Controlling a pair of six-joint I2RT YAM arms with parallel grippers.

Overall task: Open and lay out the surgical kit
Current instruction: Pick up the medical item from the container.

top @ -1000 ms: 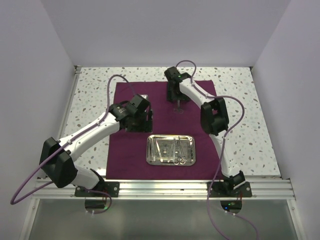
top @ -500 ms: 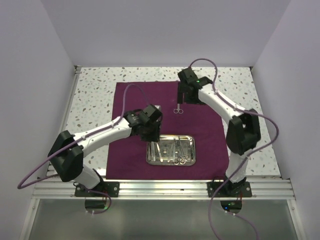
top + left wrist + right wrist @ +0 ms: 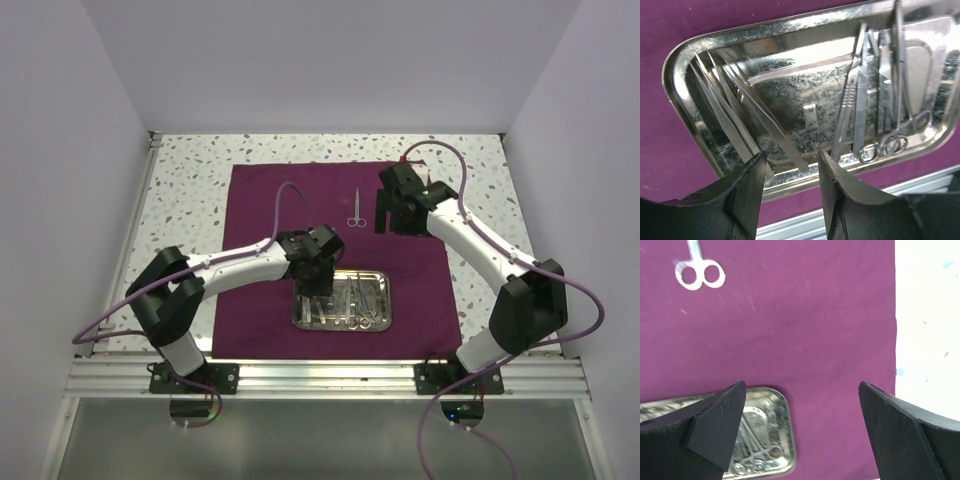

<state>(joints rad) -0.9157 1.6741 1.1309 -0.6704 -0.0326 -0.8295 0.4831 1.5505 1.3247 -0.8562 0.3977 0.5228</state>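
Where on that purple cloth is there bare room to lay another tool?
Bare cloth lies between its left edge and the scissors, and between the tray and its right edge. Crowded: the tray, full of instruments, under the left hand.

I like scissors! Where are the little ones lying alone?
Top view: the scissors lie on the purple cloth near its far edge, beyond the steel tray, just left of the right gripper.

Left gripper (image 3: 790, 167) points down, jaws partly parted; right gripper (image 3: 802, 387) is spread wide.
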